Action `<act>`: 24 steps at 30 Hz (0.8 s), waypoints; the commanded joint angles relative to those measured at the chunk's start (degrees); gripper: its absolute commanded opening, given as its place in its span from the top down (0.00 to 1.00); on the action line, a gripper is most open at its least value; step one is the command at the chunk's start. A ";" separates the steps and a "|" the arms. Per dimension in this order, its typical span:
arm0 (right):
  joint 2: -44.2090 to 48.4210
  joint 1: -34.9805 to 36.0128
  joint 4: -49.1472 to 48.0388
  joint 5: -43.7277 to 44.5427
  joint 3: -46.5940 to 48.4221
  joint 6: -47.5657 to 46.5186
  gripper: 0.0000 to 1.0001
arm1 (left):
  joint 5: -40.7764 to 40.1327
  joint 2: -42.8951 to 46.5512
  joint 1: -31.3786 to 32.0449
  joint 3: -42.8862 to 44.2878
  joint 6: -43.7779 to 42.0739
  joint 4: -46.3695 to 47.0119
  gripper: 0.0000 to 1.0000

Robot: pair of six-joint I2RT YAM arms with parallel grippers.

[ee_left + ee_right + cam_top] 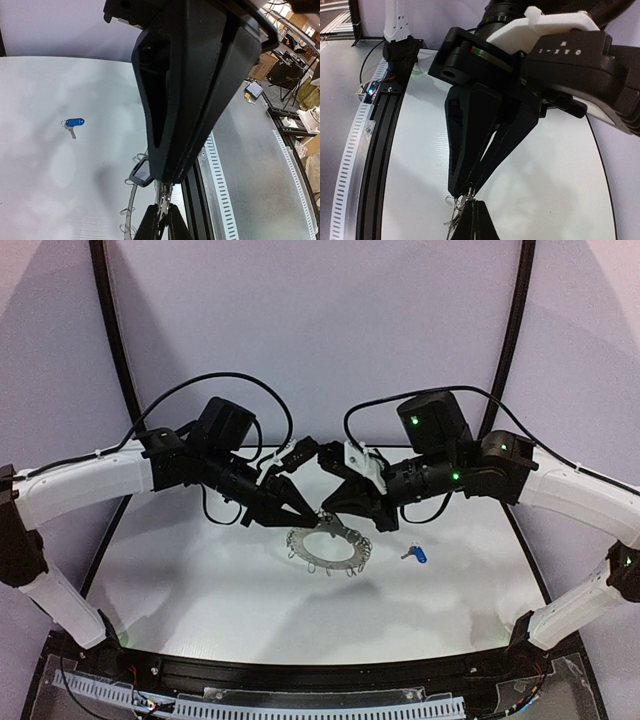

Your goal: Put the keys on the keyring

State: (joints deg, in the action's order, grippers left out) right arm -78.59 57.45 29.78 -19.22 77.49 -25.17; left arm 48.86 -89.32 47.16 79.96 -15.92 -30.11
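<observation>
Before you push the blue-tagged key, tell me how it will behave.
The blue key looks small and flat, so it will probably slide, not roll. Its tag seems loosely joined, so a nudge may swing it. Lying flat on the table, it may be hard to pinch.

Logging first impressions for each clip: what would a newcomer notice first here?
The left gripper and right gripper meet tip to tip, both pinched shut, at the far rim of the keyring. A blue-tagged key lies alone on the white table, to the ring's right in the top view.
</observation>
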 commanded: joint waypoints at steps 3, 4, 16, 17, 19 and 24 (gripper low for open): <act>4.74 0.55 6.29 -5.03 -5.01 -14.99 1.00 | -0.58 6.89 0.13 -6.47 7.08 12.90 0.99; 4.79 0.64 7.08 -5.69 -5.18 -15.92 1.00 | -1.03 7.10 0.13 -6.79 8.07 12.90 0.99; 1.55 6.30 11.09 3.44 -8.03 -32.54 1.00 | -9.18 9.18 0.13 -7.39 27.03 22.61 0.99; 0.73 6.78 11.23 3.97 -7.75 -33.03 1.00 | -9.86 9.17 0.13 -7.11 27.89 22.63 0.99; -0.67 8.08 11.83 5.86 -7.18 -34.92 1.00 | -14.25 8.98 0.13 -6.10 32.07 22.18 0.99; 0.41 8.99 6.30 3.98 -10.10 -37.01 1.00 | -23.30 8.85 -1.64 -5.23 43.41 22.29 0.99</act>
State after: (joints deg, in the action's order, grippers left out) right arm -77.91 62.41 29.08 -7.29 71.55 -59.57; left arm 38.70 -84.29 49.15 71.13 16.43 -20.25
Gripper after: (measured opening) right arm 0.011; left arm 0.020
